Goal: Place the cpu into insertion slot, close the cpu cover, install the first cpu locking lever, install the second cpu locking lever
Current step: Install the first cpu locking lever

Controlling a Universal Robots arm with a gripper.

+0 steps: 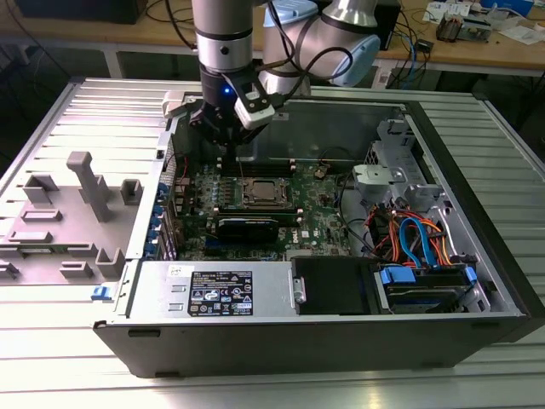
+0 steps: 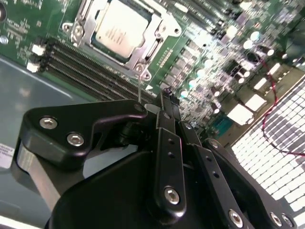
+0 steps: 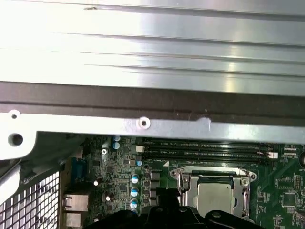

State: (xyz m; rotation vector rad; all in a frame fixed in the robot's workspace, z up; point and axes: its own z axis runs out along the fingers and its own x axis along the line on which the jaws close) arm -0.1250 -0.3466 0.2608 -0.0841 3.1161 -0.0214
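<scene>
Gleaming silver-grey cpu (image 2: 118, 29) inside silvery cpu cover (image 2: 153, 34)

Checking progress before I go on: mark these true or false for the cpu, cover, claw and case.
1. The cpu sits in the slot. True.
2. The cover stands open. False: it lies flat, framing the cpu.
3. The claw holds the cpu. False: it is above the board by the memory slots, apart from the cpu.
4. The case lies on its side, open. True.
</scene>
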